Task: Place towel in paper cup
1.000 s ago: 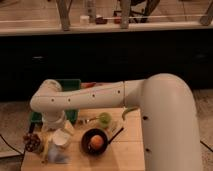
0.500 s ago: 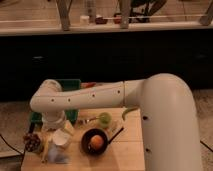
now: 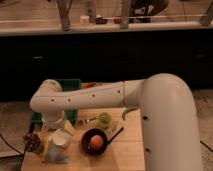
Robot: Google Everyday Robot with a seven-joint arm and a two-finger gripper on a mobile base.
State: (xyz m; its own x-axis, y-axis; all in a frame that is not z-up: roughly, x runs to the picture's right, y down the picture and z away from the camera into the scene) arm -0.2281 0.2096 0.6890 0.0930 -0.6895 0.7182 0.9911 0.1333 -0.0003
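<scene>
A white paper cup (image 3: 61, 139) lies tilted at the left of the small wooden table (image 3: 127, 150). A pale crumpled thing, possibly the towel (image 3: 54, 154), lies just below the cup at the table's front left. My white arm (image 3: 100, 96) reaches in from the right and bends down over the table's left side. My gripper (image 3: 55, 125) hangs just above the cup, mostly hidden by the wrist.
A black bowl (image 3: 95, 142) holding an orange fruit (image 3: 96, 143) sits mid-table, with a dark utensil (image 3: 118, 133) on its right. A small green cup (image 3: 104, 119) stands behind it. A green bin (image 3: 70, 85) is at the back left. A brown cone-like object (image 3: 32, 143) lies at the left edge.
</scene>
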